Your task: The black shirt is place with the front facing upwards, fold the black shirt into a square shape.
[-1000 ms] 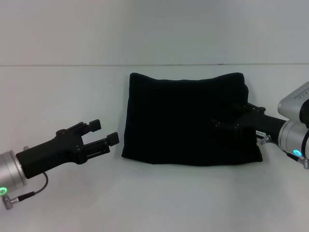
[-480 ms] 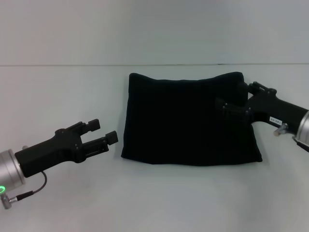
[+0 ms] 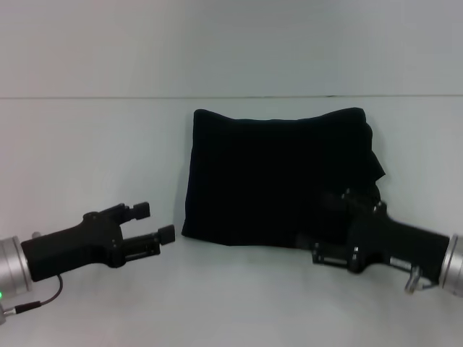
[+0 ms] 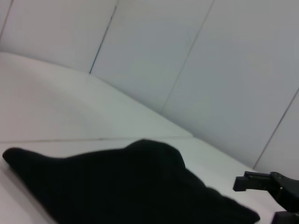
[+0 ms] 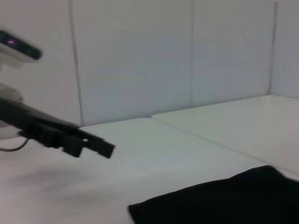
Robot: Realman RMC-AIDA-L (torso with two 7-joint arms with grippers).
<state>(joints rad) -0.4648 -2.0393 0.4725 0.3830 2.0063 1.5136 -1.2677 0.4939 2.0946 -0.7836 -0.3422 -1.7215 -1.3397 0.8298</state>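
The black shirt point(image 3: 278, 177) lies folded into a rough square in the middle of the white table, with only plain black cloth showing. My right gripper point(image 3: 320, 233) is at the shirt's front right corner, pointing left along the front edge. It is open, its near finger off the cloth and its far finger dark against the shirt. My left gripper point(image 3: 155, 222) hovers open and empty just left of the front left corner. The left wrist view shows the shirt point(image 4: 117, 186) and the other arm's gripper point(image 4: 261, 183). The right wrist view shows the shirt's corner point(image 5: 224, 200) and the left gripper point(image 5: 91, 143).
The white table point(image 3: 87, 144) runs back to a pale wall point(image 3: 231, 43) behind the shirt. Bare tabletop lies on both sides of the shirt and in front of it.
My right gripper has swung from the shirt's right edge toward me, to the front right corner. The left gripper has drifted slightly nearer and lower. The shirt has kept its shape.
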